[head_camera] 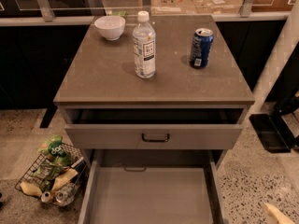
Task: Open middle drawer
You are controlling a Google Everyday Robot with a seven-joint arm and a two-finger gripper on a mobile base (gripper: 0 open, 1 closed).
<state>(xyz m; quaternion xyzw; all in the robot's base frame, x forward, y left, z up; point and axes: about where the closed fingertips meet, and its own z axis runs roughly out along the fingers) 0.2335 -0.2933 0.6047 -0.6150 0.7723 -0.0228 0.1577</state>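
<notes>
The grey cabinet (154,90) has its top drawer (154,136), with a dark bar handle (155,137), pulled out a little. Right under it the middle drawer (149,195) is shut. The lowest drawer stands pulled far out, and I look down into its bare grey interior. Its front and handle are below the frame edge. A small dark bar-shaped handle (135,169) shows on the middle drawer. Only a pale tip of my gripper (278,214) shows at the bottom right, over the floor and apart from the drawer's right side.
On the cabinet top stand a white bowl (110,27), a clear water bottle (144,45) and a blue can (201,48). A wire basket of trash (51,174) sits on the floor at the left. A dark base (271,132) stands at the right.
</notes>
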